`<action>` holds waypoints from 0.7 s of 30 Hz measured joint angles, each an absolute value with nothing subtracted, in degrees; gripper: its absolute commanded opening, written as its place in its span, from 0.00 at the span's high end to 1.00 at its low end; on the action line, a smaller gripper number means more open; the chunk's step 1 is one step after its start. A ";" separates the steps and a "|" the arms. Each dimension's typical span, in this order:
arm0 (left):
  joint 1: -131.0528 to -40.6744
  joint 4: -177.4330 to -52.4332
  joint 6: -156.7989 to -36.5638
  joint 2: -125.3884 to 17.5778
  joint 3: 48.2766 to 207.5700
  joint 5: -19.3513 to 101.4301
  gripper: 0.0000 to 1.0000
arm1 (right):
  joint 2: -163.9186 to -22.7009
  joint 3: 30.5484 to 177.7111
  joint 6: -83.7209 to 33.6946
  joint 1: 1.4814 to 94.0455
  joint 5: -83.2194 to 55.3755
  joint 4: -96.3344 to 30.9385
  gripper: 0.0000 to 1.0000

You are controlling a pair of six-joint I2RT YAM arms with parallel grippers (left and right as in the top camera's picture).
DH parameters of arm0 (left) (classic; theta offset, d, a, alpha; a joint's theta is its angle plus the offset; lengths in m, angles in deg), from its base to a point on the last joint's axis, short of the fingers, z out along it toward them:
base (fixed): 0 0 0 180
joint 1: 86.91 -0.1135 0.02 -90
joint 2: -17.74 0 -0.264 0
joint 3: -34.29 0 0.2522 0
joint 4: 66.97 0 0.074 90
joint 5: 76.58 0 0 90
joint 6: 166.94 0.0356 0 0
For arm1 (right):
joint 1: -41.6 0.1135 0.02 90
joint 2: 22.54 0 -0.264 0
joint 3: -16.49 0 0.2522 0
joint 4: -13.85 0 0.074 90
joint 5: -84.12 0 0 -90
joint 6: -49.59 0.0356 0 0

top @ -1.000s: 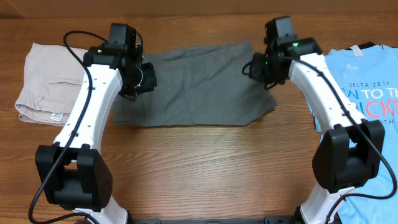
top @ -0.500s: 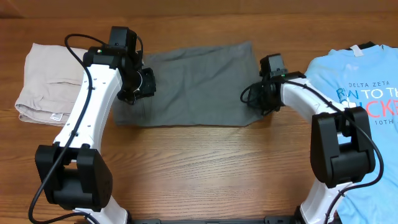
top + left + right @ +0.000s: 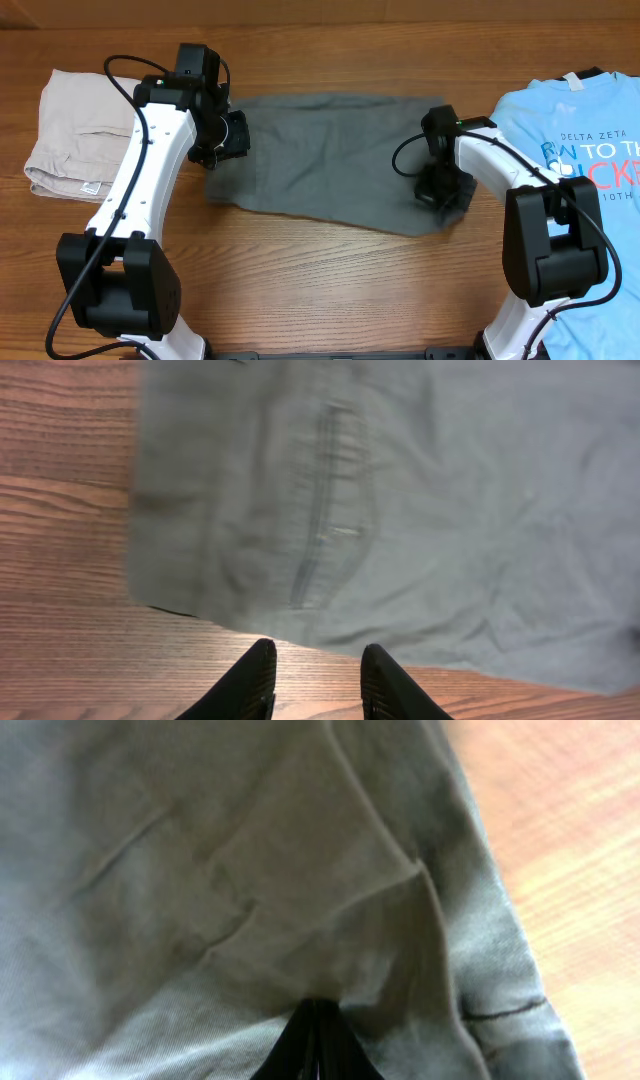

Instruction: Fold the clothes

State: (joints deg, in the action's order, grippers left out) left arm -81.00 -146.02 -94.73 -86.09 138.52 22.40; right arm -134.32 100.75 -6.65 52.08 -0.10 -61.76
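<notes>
The dark grey shorts point(image 3: 330, 155) lie spread flat in the middle of the table, their right end slanting toward the front. The left wrist view shows their waistband end with the slit back pocket point(image 3: 322, 510). My left gripper point(image 3: 222, 145) hovers at the shorts' left edge; its fingers point(image 3: 315, 678) stand apart over bare wood, empty. My right gripper point(image 3: 438, 192) is at the shorts' front right corner. In the right wrist view its fingers point(image 3: 315, 1030) are shut, pressing down on the grey cloth point(image 3: 250, 870).
Folded pale beige shorts point(image 3: 75, 130) with a small white tag lie at the far left. A light blue printed T-shirt point(image 3: 590, 150) lies at the right edge, close to the right arm. Bare wood runs along the table's front.
My right gripper has moved toward the front of the table, dragging the shorts' right end with it; the shorts have shifted right and turned. The left gripper has barely moved.
</notes>
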 measured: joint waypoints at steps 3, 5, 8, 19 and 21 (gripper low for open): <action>-81.00 -146.11 -94.73 -86.09 138.52 22.37 0.70 | -134.15 100.08 -5.93 52.08 1.59 -63.37 0.96; -81.00 -145.98 -94.70 -86.09 138.52 22.24 0.80 | -133.82 99.79 -6.04 52.08 1.98 -63.51 0.96; -81.00 -145.24 -94.64 -86.11 138.52 21.98 0.96 | -131.85 99.79 -6.81 51.93 1.96 -65.39 0.96; -79.71 -138.88 -94.51 -86.11 138.46 22.48 0.96 | -116.12 110.52 -14.46 51.38 -14.46 -63.09 0.96; -78.75 -136.36 -94.51 -86.11 138.26 23.88 0.96 | -115.81 110.59 -15.77 51.40 -18.74 -60.95 0.96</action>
